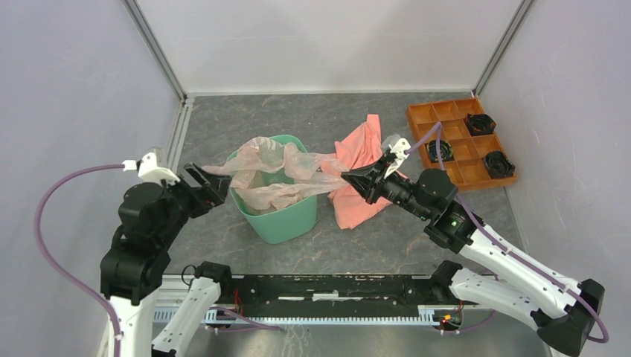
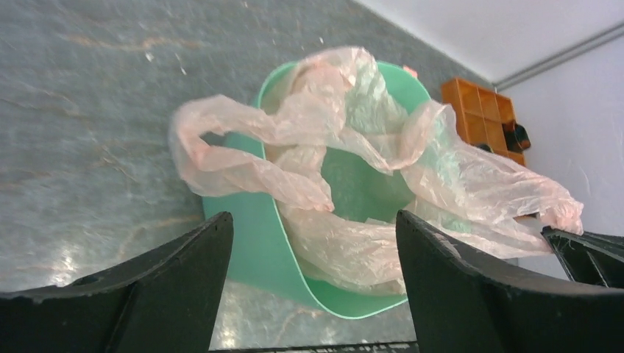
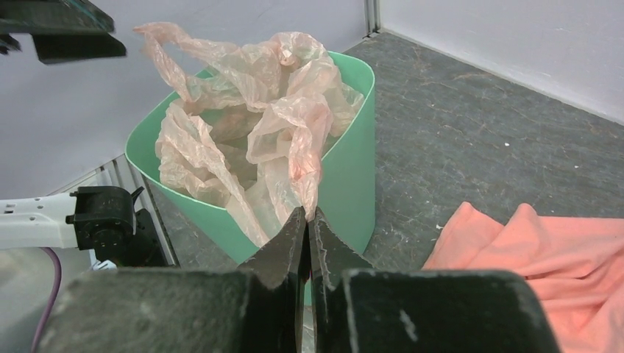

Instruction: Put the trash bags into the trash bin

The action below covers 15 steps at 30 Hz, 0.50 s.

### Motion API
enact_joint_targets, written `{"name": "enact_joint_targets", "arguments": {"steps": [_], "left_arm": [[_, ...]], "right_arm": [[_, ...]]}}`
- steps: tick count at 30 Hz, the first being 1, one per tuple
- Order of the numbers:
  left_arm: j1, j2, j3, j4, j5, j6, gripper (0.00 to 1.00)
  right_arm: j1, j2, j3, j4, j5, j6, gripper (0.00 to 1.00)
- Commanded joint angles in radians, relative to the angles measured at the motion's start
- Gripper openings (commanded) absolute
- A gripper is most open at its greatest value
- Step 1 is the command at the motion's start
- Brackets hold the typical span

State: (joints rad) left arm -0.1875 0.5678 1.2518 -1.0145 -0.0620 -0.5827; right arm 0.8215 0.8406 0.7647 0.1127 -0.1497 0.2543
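Note:
The mint-green trash bin (image 1: 286, 216) stands on the table between my arms. The pale pink trash bag (image 1: 275, 167) is draped across its rim, partly inside, with one end stretched right. My right gripper (image 1: 347, 177) is shut on that end, just right of the bin; in the right wrist view the gripper (image 3: 305, 215) pinches the bag (image 3: 250, 110) in front of the bin (image 3: 346, 169). My left gripper (image 1: 205, 182) is open and empty just left of the bin. In the left wrist view its jaws stand wide apart (image 2: 310, 218) before the bag (image 2: 346, 147) and bin (image 2: 254, 243).
A salmon-orange cloth (image 1: 361, 152) lies crumpled on the table right of the bin, under my right gripper; it also shows in the right wrist view (image 3: 544, 250). An orange compartment tray (image 1: 454, 111) with black parts sits at the back right. Walls enclose the table.

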Motion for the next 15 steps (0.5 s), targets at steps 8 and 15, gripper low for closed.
{"name": "enact_joint_targets", "arguments": {"steps": [8, 15], "left_arm": [[-0.003, 0.024, -0.148, 0.160, 0.001, -0.177, 0.72], [-0.003, 0.030, -0.216, 0.256, -0.045, -0.163, 0.54]], "right_arm": [[-0.002, -0.015, -0.007, 0.046, 0.031, 0.032, 0.08], [-0.004, -0.021, 0.006, 0.030, 0.066, 0.042, 0.08]]}}
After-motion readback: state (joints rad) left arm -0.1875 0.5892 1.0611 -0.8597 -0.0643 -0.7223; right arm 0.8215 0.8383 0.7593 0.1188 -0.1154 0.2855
